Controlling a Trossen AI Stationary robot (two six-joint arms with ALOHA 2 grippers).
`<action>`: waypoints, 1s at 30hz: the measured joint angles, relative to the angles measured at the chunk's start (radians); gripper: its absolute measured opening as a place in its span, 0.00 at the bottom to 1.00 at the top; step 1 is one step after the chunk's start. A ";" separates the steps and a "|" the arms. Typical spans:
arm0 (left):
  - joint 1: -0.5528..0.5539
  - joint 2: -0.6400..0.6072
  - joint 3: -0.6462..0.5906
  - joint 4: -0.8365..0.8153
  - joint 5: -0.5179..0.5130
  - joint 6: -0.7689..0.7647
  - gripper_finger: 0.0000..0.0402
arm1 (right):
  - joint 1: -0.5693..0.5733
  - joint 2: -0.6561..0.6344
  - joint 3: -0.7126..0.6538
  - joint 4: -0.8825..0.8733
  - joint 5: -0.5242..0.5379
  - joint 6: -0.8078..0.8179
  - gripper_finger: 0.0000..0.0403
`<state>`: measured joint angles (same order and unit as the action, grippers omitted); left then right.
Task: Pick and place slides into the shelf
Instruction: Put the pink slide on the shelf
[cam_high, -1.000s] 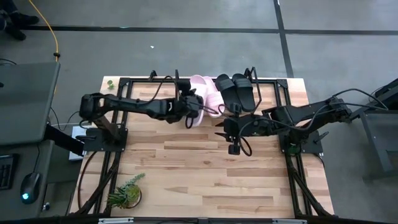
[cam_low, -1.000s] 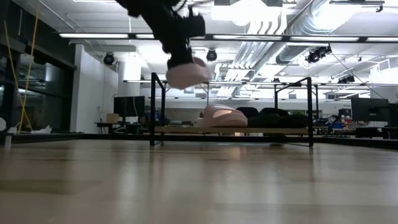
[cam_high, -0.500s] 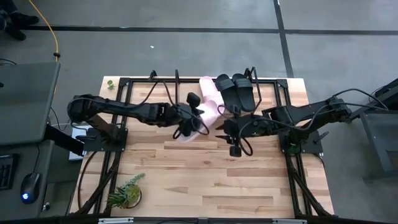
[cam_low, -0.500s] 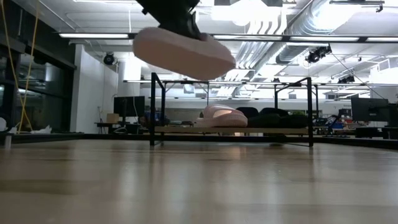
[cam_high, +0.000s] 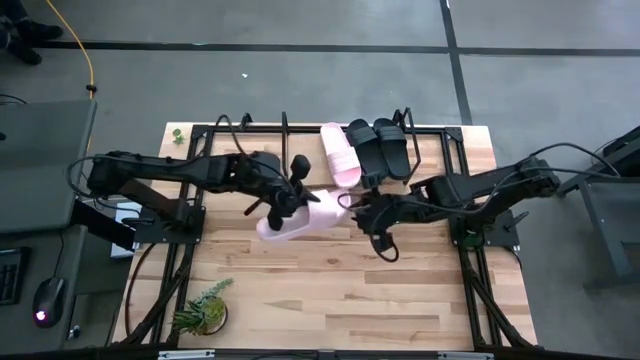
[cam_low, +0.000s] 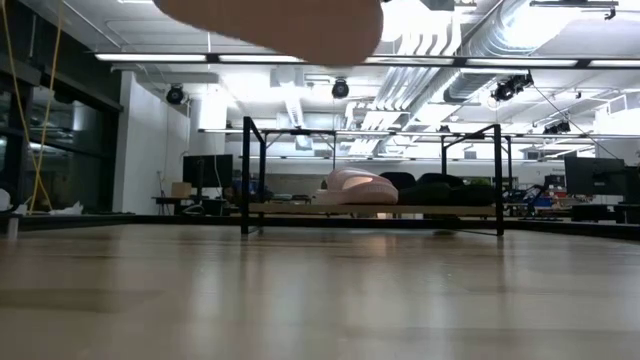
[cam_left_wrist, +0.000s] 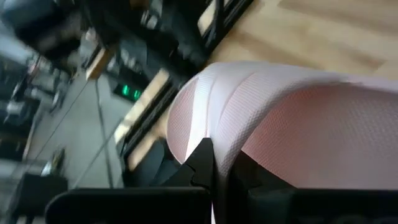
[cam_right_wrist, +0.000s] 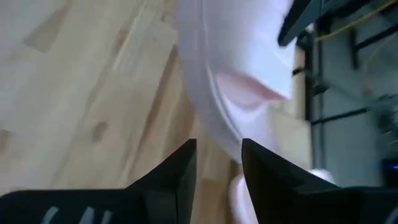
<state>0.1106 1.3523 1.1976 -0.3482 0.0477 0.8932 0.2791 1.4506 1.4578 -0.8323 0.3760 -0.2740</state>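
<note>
Transfer step: left gripper (cam_high: 285, 205) clamped on pale pink slide (cam_high: 300, 217) above table, right gripper (cam_high: 362, 214) part-open beside its toe; next, likely handover toward shelf (cam_high: 440, 150).

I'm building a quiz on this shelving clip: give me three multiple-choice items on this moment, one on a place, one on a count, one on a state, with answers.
1. Where is the pink slide that the left gripper grips?
A. in the air over the table's middle
B. on the shelf
C. beside the plant

2. How many slides lie on the shelf?
A. one
B. three
C. four

3. How is the right gripper?
A. shut on a black slide
B. open, holding nothing
C. out of view

Answers: 1 A, the low view shows its sole overhead. 2 B, one pink and two black. 3 B, its fingers stand apart.
</note>
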 joint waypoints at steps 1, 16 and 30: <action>-0.001 -0.009 0.000 0.000 0.024 0.000 0.00 | 0.001 0.008 0.000 0.015 0.017 -0.031 0.30; -0.026 -0.041 0.000 -0.054 0.026 -0.003 0.00 | 0.017 0.035 0.000 0.117 0.196 -0.154 0.30; -0.026 -0.039 0.000 -0.060 -0.022 -0.004 0.00 | 0.016 0.034 0.000 0.171 0.192 -0.144 0.30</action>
<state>0.0845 1.3136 1.1973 -0.4083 0.0261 0.8894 0.2951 1.4849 1.4578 -0.6611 0.5677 -0.4183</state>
